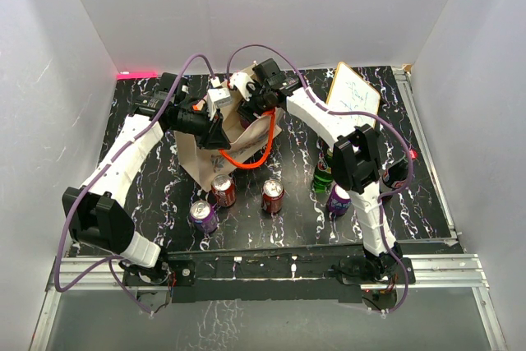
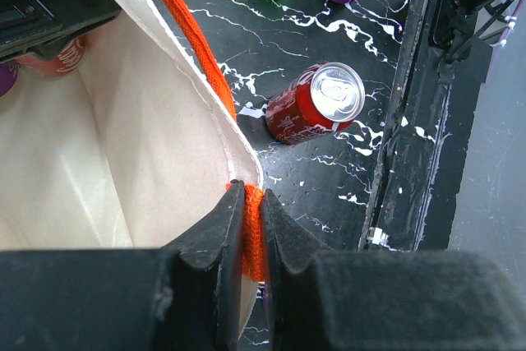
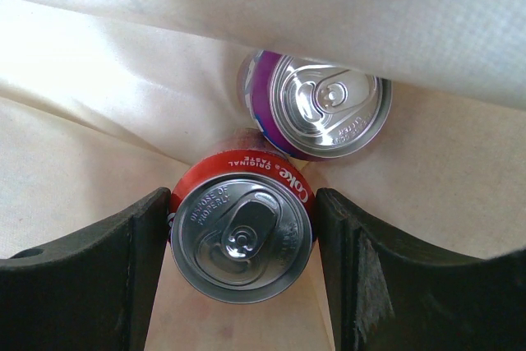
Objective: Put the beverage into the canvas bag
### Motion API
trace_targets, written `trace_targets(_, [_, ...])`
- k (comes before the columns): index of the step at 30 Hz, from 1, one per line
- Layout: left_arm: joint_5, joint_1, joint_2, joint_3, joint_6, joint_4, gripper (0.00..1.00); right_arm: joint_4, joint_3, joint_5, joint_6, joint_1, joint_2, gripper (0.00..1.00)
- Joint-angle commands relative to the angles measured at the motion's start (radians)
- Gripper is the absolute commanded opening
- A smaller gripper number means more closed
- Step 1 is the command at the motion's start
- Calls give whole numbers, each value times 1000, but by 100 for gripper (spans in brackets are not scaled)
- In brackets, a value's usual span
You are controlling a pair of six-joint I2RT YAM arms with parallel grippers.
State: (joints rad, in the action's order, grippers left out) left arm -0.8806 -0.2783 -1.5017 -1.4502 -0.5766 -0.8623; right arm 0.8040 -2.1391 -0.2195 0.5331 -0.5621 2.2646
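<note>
The beige canvas bag (image 1: 197, 163) stands at the back middle of the table. My left gripper (image 2: 251, 191) is shut on the bag's orange handle (image 2: 185, 30) at its rim, holding that side of the mouth. My right gripper (image 3: 242, 196) reaches down inside the bag (image 3: 82, 162), with a red cola can (image 3: 242, 236) upright between its fingers, which touch both sides of the can. Just beyond it, a purple can (image 3: 329, 108) rests inside the bag, partly under a fold of fabric. In the top view the right gripper (image 1: 251, 108) is over the bag's mouth and the left gripper (image 1: 218, 131) is at its left rim.
On the table in front of the bag stand two red cans (image 1: 223, 191) (image 1: 272, 196) and a purple can (image 1: 203, 215). A green bottle (image 1: 322, 172) and another purple can (image 1: 339, 200) stand by the right arm. A white board (image 1: 353, 96) leans at the back right.
</note>
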Motion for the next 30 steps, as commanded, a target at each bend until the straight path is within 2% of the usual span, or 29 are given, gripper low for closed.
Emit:
trace_targets(1, [-45, 10, 16, -15, -2, -112, 0, -31, -7, 89, 66, 64, 70, 49])
trace_targets(16, [-41, 9, 5, -30, 3, -104, 0, -11, -46, 59, 73, 60, 57, 81])
trace_targets(24, [-41, 9, -1, -41, 11, -96, 0, 4, -90, 43, 62, 60, 53, 88])
trace_targets(30, [-44, 9, -14, -51, 29, -79, 0, 24, -148, -27, 33, 57, 34, 92])
